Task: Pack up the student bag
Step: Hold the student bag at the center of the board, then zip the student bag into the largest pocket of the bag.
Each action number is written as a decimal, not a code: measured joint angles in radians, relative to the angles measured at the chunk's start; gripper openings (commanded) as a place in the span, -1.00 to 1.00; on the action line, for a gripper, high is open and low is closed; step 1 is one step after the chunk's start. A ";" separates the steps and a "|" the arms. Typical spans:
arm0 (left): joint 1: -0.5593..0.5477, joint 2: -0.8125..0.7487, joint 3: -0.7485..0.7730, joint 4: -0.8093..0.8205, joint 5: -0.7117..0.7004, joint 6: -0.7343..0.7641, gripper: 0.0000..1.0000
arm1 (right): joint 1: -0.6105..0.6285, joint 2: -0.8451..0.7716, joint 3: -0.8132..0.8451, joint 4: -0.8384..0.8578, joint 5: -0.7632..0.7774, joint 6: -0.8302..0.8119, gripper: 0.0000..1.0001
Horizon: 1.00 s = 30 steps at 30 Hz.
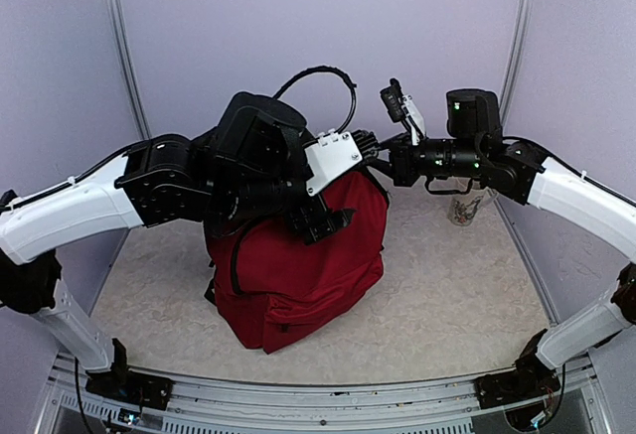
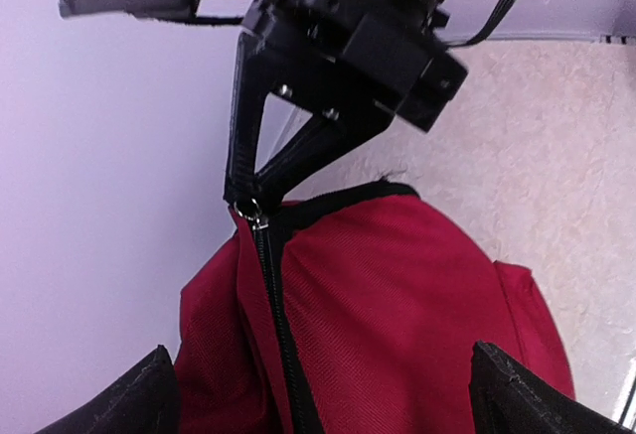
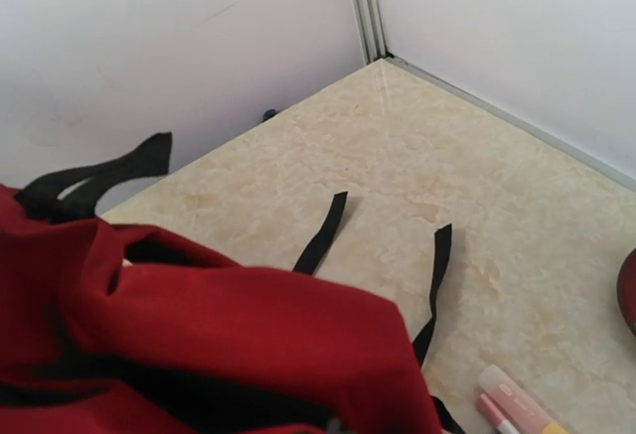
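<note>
The student bag (image 1: 298,265) is a dark red backpack standing upright in the middle of the table. In the left wrist view the bag (image 2: 397,305) fills the lower half, with a black zip (image 2: 276,325) running down from its top. My right gripper (image 2: 250,201) is shut on the metal zip pull (image 2: 256,217) at the bag's top; in the top view it (image 1: 376,163) reaches in from the right. My left gripper (image 2: 333,399) is open wide just above the bag's upper face, holding nothing; in the top view it (image 1: 326,221) hangs over the bag.
A patterned white cup (image 1: 467,206) stands at the back right by the wall. Pink markers (image 3: 517,402) lie on the table behind the bag, beside two loose black straps (image 3: 323,230). Walls close in the back and both sides.
</note>
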State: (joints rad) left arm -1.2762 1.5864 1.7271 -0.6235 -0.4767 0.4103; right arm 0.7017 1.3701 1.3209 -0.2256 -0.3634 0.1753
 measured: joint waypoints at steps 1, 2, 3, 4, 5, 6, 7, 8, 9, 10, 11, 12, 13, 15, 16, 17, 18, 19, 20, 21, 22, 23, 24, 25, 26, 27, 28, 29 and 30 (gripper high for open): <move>0.007 0.011 0.000 -0.005 -0.012 -0.001 0.78 | 0.000 0.000 0.000 0.000 0.000 0.000 -1.00; 0.018 0.026 0.000 -0.014 -0.026 -0.002 0.56 | 0.000 0.000 0.000 0.000 0.000 0.000 -1.00; 0.027 0.040 0.001 -0.022 -0.030 -0.006 0.27 | 0.000 0.000 0.000 0.000 0.000 0.000 -1.00; 0.034 0.053 0.004 -0.030 -0.031 -0.010 -0.35 | 0.000 0.000 0.000 0.000 0.000 0.000 -1.00; 0.042 0.068 0.010 -0.043 -0.033 -0.015 -0.85 | 0.000 0.000 0.000 0.000 0.000 0.000 -1.00; 0.048 0.079 0.013 -0.050 -0.034 -0.017 -1.00 | 0.000 0.000 0.000 0.000 0.000 0.000 -1.00; 0.053 0.087 0.013 -0.053 -0.041 -0.018 -1.00 | 0.000 0.000 0.000 -0.001 0.000 0.000 -1.00; 0.055 0.089 0.013 -0.057 -0.049 -0.023 -1.00 | 0.000 0.000 -0.002 -0.001 0.000 0.000 -1.00; 0.059 0.089 0.013 -0.058 -0.058 -0.025 -1.00 | 0.000 -0.002 -0.006 -0.001 0.000 -0.001 -1.00; 0.063 0.084 0.013 -0.057 -0.064 -0.026 -1.00 | 0.000 -0.003 -0.010 0.000 0.000 -0.001 -1.00; 0.069 0.074 0.007 -0.055 -0.069 -0.032 -1.00 | -0.002 -0.007 -0.018 0.003 0.000 -0.001 -1.00; 0.073 0.060 -0.003 -0.047 -0.071 -0.039 -1.00 | -0.004 -0.012 -0.027 0.008 -0.001 -0.001 -1.00; 0.079 0.042 -0.018 -0.038 -0.070 -0.045 -1.00 | -0.011 -0.021 -0.043 0.014 -0.008 -0.001 -1.00; 0.108 -0.020 -0.074 -0.002 -0.054 -0.056 -1.00 | -0.036 -0.044 -0.092 0.027 -0.029 0.002 -1.00; 0.126 -0.058 -0.102 0.012 -0.042 -0.061 -1.00 | -0.054 -0.056 -0.117 0.036 -0.047 0.005 -1.00; 0.146 -0.100 -0.132 0.033 -0.024 -0.065 -1.00 | -0.073 -0.066 -0.147 0.046 -0.069 0.010 -1.00; 0.163 -0.139 -0.155 0.054 0.000 -0.066 -1.00 | -0.086 -0.074 -0.175 0.062 -0.097 0.015 -1.00; 0.176 -0.179 -0.180 0.071 0.035 -0.065 -1.00 | -0.090 -0.079 -0.199 0.078 -0.122 0.021 -1.00; 0.184 -0.212 -0.201 0.080 0.064 -0.065 -1.00 | -0.090 -0.082 -0.222 0.097 -0.148 0.026 -1.00; 0.190 -0.258 -0.233 0.092 0.116 -0.064 -1.00 | -0.089 -0.084 -0.240 0.114 -0.169 0.031 -1.00; 0.192 -0.290 -0.252 0.095 0.154 -0.064 -1.00 | -0.089 -0.086 -0.260 0.138 -0.198 0.037 -1.00; 0.196 -0.320 -0.272 0.101 0.192 -0.064 -1.00 | -0.089 -0.086 -0.281 0.165 -0.226 0.045 -1.00; 0.204 -0.347 -0.288 0.103 0.225 -0.066 -1.00 | -0.089 -0.085 -0.296 0.186 -0.248 0.053 -1.00; 0.211 -0.366 -0.296 0.102 0.248 -0.067 -1.00 | -0.089 -0.084 -0.314 0.212 -0.270 0.063 -1.00; 0.224 -0.386 -0.302 0.102 0.272 -0.069 -1.00 | -0.089 -0.081 -0.336 0.244 -0.289 0.077 -1.00; 0.232 -0.399 -0.303 0.100 0.285 -0.070 -1.00 | -0.089 -0.078 -0.351 0.266 -0.299 0.086 -1.00; 0.240 -0.408 -0.303 0.100 0.294 -0.071 -1.00 | -0.089 -0.070 -0.370 0.296 -0.313 0.100 -1.00; 0.245 -0.414 -0.303 0.100 0.299 -0.072 -1.00 | -0.087 -0.061 -0.385 0.320 -0.322 0.109 -1.00; 0.249 -0.417 -0.303 0.100 0.304 -0.073 -1.00 | -0.086 -0.050 -0.398 0.345 -0.329 0.119 -1.00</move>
State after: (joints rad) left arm -1.0271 1.1690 1.4246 -0.5240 -0.1722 0.3370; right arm 0.6155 1.3201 0.9226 0.1196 -0.6922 0.2947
